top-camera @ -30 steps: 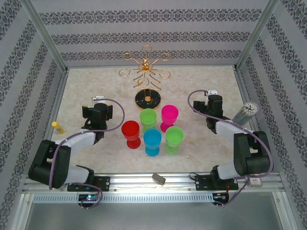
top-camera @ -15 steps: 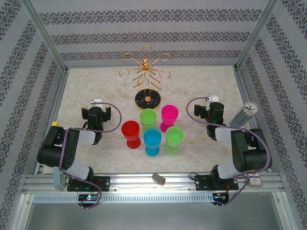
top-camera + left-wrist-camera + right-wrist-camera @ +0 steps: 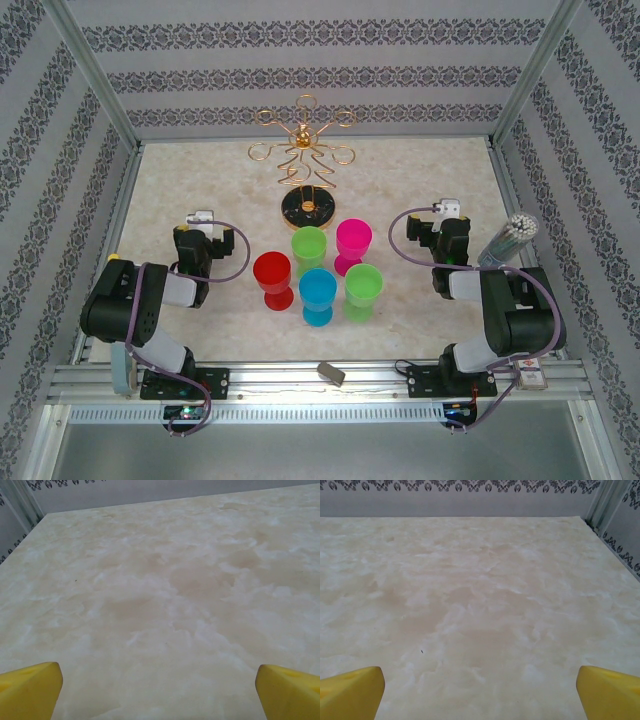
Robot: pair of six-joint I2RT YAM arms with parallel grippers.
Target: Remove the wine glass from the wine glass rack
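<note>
The gold wire wine glass rack (image 3: 304,160) stands at the back centre on its round black base (image 3: 308,210), and nothing hangs from its looped arms. Five plastic wine glasses stand upright in front of it: red (image 3: 272,278), green (image 3: 309,248), pink (image 3: 353,243), blue (image 3: 318,295) and light green (image 3: 363,290). My left gripper (image 3: 201,226) (image 3: 160,692) sits left of the red glass, open, with bare table between its yellow fingertips (image 3: 30,690). My right gripper (image 3: 446,218) (image 3: 480,692) sits right of the glasses, open too, its yellow fingertips (image 3: 610,690) wide apart.
A bundle of white sticks in a holder (image 3: 510,238) stands close to the right arm. A small yellow object (image 3: 115,262) lies at the left table edge. A small grey block (image 3: 331,373) rests on the front rail. Metal frame posts rise at the back corners.
The left gripper has come down a little, and the right gripper has stayed almost where it was. The glasses and rack have not moved.
</note>
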